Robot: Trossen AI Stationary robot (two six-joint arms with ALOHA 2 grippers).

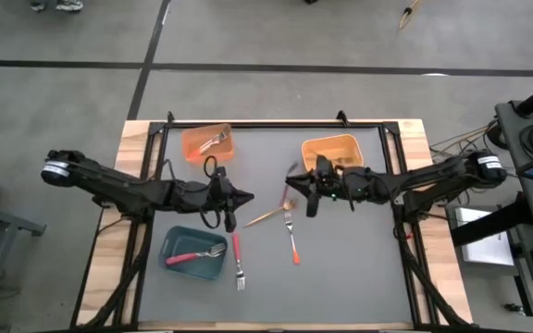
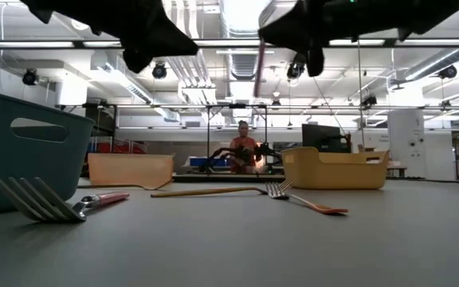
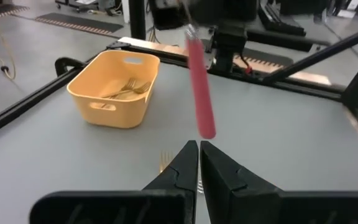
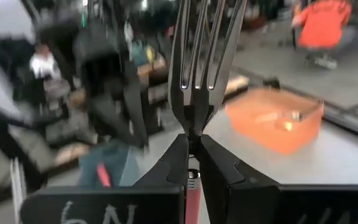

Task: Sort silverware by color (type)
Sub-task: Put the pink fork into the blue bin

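Observation:
My right gripper (image 1: 294, 191) hangs above the table's middle, shut on a pink-handled fork (image 3: 201, 87). The fork's tines (image 4: 197, 56) stick up past the fingers and its handle (image 2: 259, 68) hangs below. My left gripper (image 1: 237, 199) is shut and empty, just left of it, fingertips (image 3: 199, 148) pointing toward the hanging handle. On the table lie a gold fork (image 1: 268, 218), an orange-handled fork (image 1: 291, 242) and a red-handled fork (image 1: 238, 259). My right gripper pinches the fork's neck (image 4: 192, 135), where the tines meet the handle, between its two fingers. The fingers come about level from the table's right and lie across the fork. The fork is lifted clear and nearly upright, tines up, the pink handle (image 3: 204, 112) slanting down.
A teal bin (image 1: 179, 268) at the near left holds a red-handled fork. An orange bin (image 1: 192, 148) at the far left and a yellow-orange bin (image 1: 336, 143) at the far right hold forks too. A person (image 2: 244, 147) is beyond the table's far edge.

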